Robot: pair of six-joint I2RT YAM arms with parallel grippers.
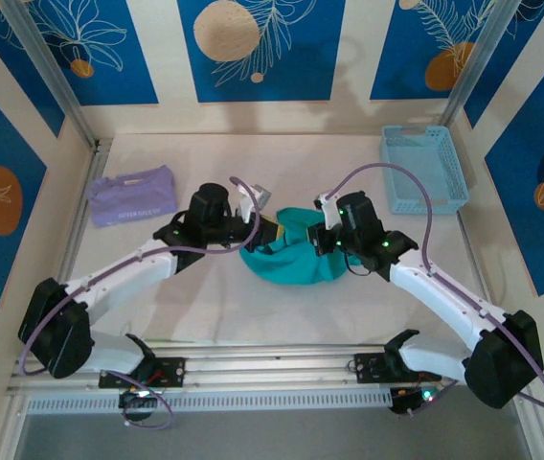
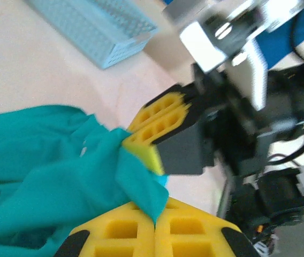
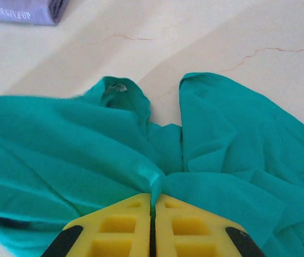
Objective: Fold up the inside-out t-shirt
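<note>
Pinching the teal t-shirt around the middle of the desk, left jaws clenched on bunched fabric and right jaws opening slightly around it, nearly touching each other. My worry: such thin pinches on a crumpled wad could slip when I spread them, or just drag the whole bundle.

The t-shirt lies between folded garment, left, and basket, right.

Left arm and right arm: white link shells, black joint housings, 1 lavender cable looping along each. Green lights at the wrists. Fingers yellow, moulded with square pockets.
</note>
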